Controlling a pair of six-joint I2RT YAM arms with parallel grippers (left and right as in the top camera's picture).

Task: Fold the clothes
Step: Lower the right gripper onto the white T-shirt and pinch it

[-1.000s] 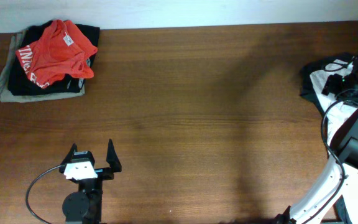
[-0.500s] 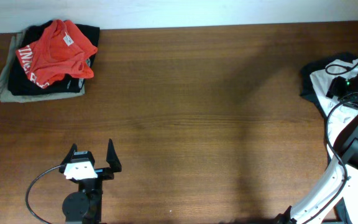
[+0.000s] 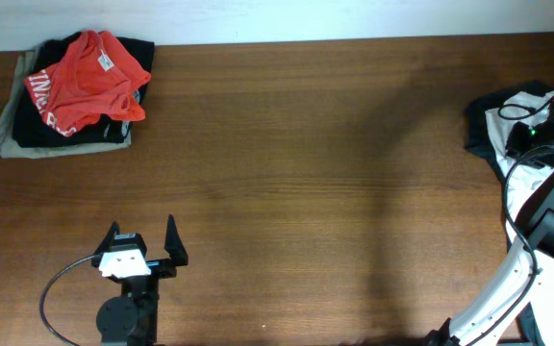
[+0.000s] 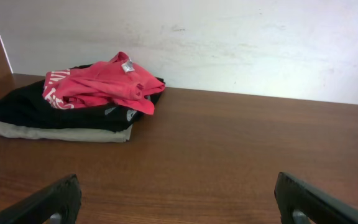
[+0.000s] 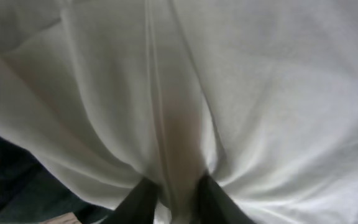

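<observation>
We find the wide middle of the desk point(image 3: 287, 183) bare: a claw could cross it freely. A stack of clothes point(image 3: 27, 130), red garment point(image 3: 89, 82) on top, blocks the far left corner. At the right edge the white T-shirt point(image 5: 260, 93), heaped over dark cloth point(image 3: 473, 123), crowds the right claw point(image 5: 178, 200) pinching its fold. The left claw point(image 3: 142, 233), spread wide, faces open desk up to that stack.

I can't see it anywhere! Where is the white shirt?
Overhead, the white shirt lies at the table's far right edge, on a dark cloth. The right wrist view shows the right gripper pinching a fold of it.
</observation>
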